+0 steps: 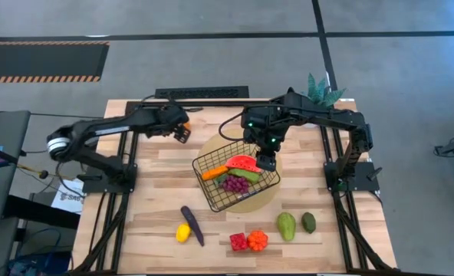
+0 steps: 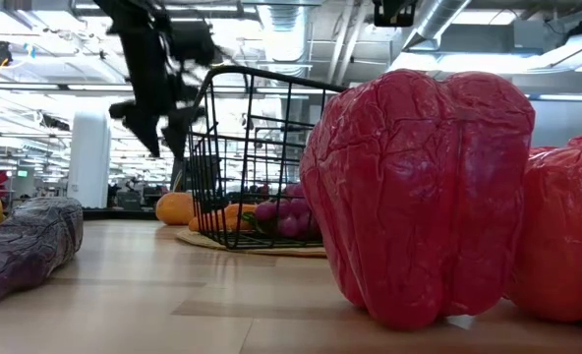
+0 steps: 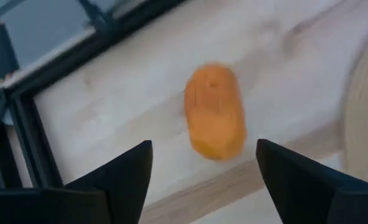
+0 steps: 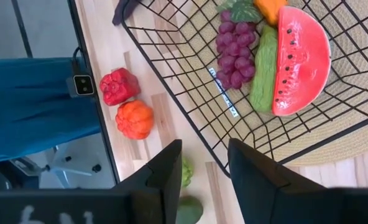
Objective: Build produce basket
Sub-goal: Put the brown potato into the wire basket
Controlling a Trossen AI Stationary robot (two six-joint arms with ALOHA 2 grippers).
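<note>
The black wire basket [image 1: 235,181] sits near the middle of the high view, tipped up on the round tan mat [image 1: 259,201], its open mouth facing the lower left and its long side running from lower left to upper right; inside lie the watermelon slice [image 1: 245,162], the grapes [image 1: 235,184] and a carrot [image 1: 214,173]. The right gripper [image 1: 265,160] hovers above the basket with nothing between its fingers. The left gripper [image 3: 202,180], at the upper left of the table, has its fingers spread wide above a small orange fruit [image 3: 214,112] that lies loose on the wood.
</note>
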